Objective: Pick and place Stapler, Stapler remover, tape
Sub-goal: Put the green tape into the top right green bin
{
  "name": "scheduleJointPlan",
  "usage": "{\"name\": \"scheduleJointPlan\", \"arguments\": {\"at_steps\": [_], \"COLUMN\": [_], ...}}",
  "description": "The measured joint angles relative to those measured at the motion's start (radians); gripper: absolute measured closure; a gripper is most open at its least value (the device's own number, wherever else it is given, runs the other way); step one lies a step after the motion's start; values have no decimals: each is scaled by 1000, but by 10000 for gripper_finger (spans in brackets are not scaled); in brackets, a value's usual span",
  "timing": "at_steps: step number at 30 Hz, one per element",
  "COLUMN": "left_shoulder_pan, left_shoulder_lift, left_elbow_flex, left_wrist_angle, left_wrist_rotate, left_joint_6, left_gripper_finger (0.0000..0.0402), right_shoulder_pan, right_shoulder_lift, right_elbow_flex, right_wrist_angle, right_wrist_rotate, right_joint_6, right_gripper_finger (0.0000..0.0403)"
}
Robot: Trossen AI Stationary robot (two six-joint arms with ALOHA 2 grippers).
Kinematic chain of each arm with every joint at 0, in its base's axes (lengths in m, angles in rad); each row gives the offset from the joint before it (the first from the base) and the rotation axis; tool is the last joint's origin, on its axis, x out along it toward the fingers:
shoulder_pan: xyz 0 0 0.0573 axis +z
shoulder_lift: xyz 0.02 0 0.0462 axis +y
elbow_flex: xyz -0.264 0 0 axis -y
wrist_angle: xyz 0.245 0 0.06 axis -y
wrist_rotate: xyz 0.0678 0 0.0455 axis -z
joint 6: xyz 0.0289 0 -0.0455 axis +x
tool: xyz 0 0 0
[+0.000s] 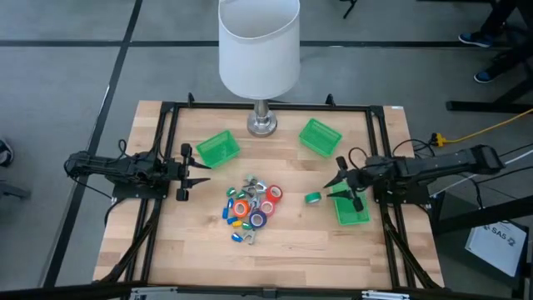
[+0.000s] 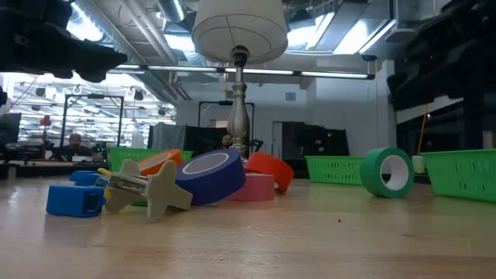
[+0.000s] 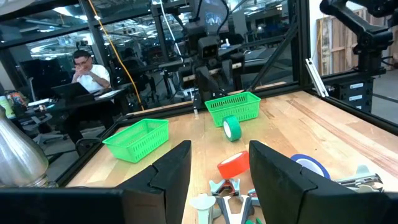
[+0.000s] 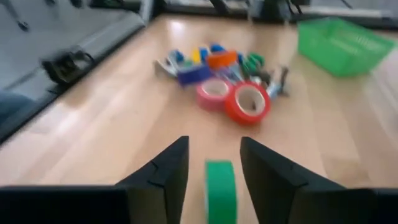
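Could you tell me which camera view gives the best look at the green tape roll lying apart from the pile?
The low view: the green tape roll stands on edge, hole visible. The high view shows it small, near the right gripper; the left wrist view, distant before a green bin; the right wrist view, edge-on between open jaws.

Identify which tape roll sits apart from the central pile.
The green ring-shaped tape roll: it stands on edge alone beside the green bin near the right tool, while the red, purple and orange rolls stay heaped mid-table.
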Motion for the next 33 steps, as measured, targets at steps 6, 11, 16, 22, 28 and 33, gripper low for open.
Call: {"name": "scheduleJointPlan", "arguments": {"at_steps": [6,11,16,22,28,33], "left_shoulder_pan": [0,0,0,0,0,0], "left_shoulder_lift": [0,0,0,0,0,0], "left_elbow_flex": [0,0,0,0,0,0], "left_wrist_angle": [0,0,0,0,0,0], "left_wrist_rotate": [0,0,0,0,0,0], "left_joint_6": [0,0,0,0,0,0], "left_gripper_finger": [245,245,245,245,245,245], "right_shoulder_pan": [0,0,-1,9,15,16], "right_shoulder_lift": [148,249,335,461,603,684], "right_elbow_flex": [1,1,2,63,232,345], "right_wrist_angle": [33,136,179,167,-4,-215], "right_wrist_rotate": [27,39,87,90,124,124], "right_joint_6": [3,-3,-19,17,6,9], "right_gripper_finger": [175,134,126,126,141,160]}}
